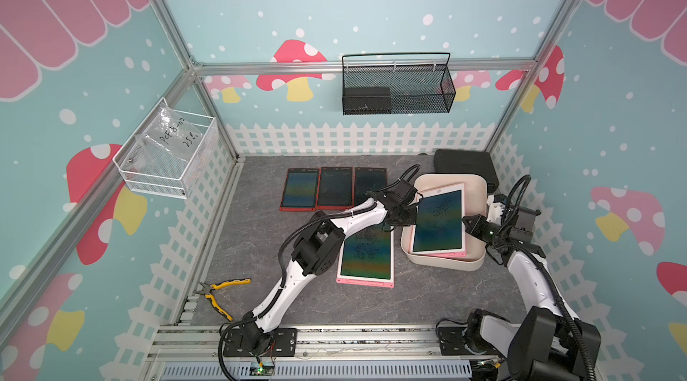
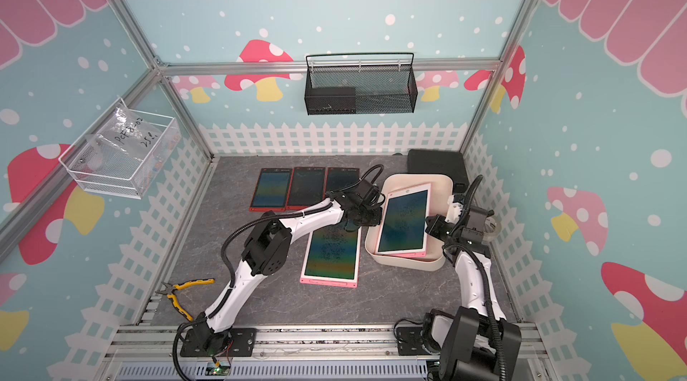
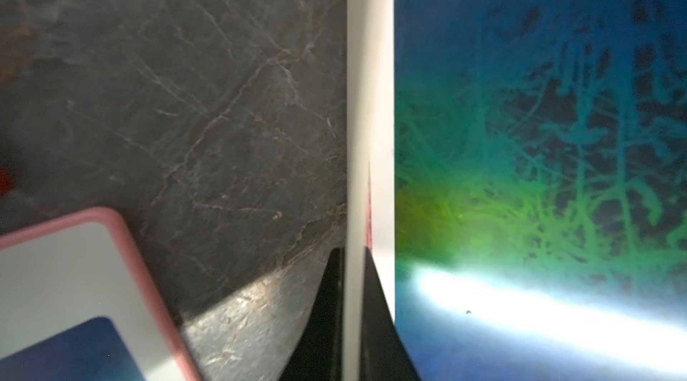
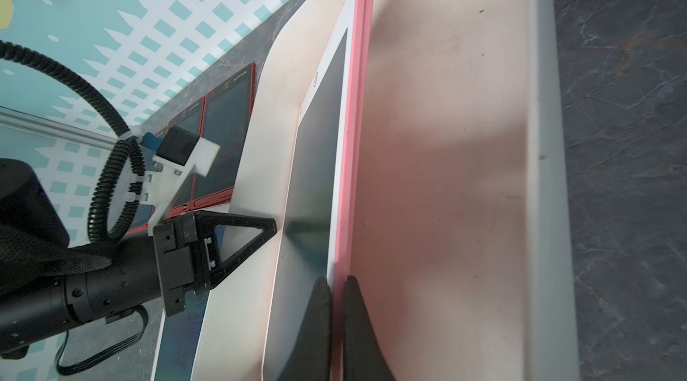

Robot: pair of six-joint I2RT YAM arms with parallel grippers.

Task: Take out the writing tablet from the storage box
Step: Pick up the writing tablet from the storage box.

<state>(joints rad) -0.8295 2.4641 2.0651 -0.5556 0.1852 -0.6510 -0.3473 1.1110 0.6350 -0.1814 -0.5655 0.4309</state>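
Note:
The cream-white storage box [image 1: 446,264] [image 2: 409,267] stands on the grey table at the right. A pink-framed writing tablet [image 1: 438,223] [image 2: 403,221] lies tilted in it, screen up, with a second pink edge just under it. My left gripper [image 1: 410,217] [image 3: 353,252] is shut on the box's left wall [image 3: 357,100], beside the tablet's screen [image 3: 539,137]. My right gripper [image 1: 466,221] [image 4: 336,280] is shut on the tablet's right edge [image 4: 349,137], over the box floor [image 4: 446,174].
Another pink tablet [image 1: 366,256] [image 3: 74,267] lies on the table left of the box. Three red-framed tablets [image 1: 334,189] sit in a row behind it. A black case [image 1: 464,165] stands behind the box. Yellow pliers [image 1: 219,293] lie front left. A black mesh basket [image 1: 397,85] and a white wire basket [image 1: 167,160] hang on the walls.

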